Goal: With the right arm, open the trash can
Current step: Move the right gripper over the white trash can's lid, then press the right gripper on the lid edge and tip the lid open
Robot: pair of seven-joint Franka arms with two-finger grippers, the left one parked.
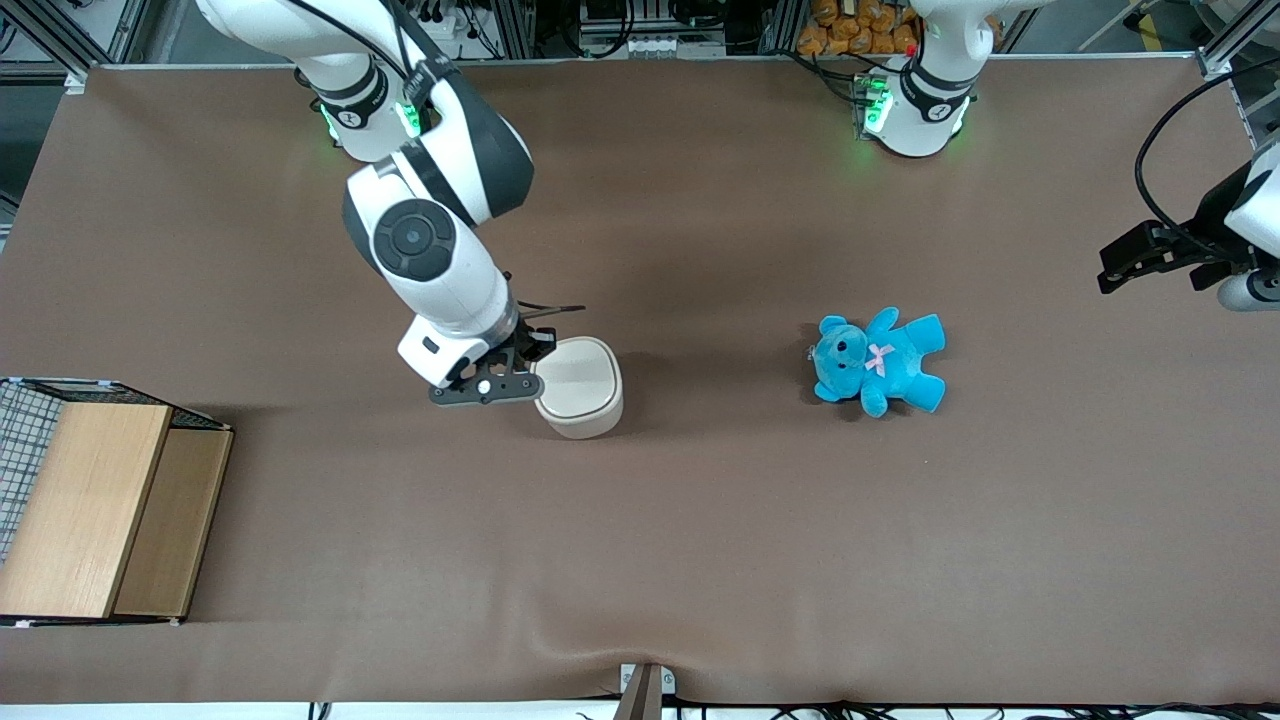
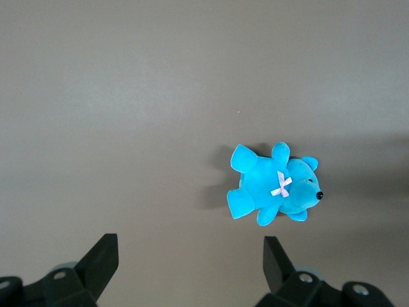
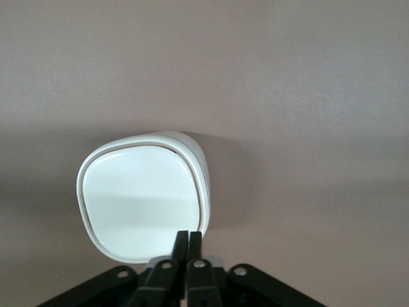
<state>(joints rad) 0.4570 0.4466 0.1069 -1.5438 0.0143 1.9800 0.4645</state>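
Observation:
The cream-white trash can stands on the brown table with its lid down and flat. It also shows in the right wrist view, seen from above, lid closed. The right arm reaches down over it. My gripper is shut and empty, fingers pressed together, with the tips over the lid's edge on the side toward the working arm's end of the table. In the right wrist view the gripper points at the lid's rim.
A blue teddy lies on the table toward the parked arm's end; it also shows in the left wrist view. A wooden box beside a wire basket sits at the working arm's end, nearer the front camera.

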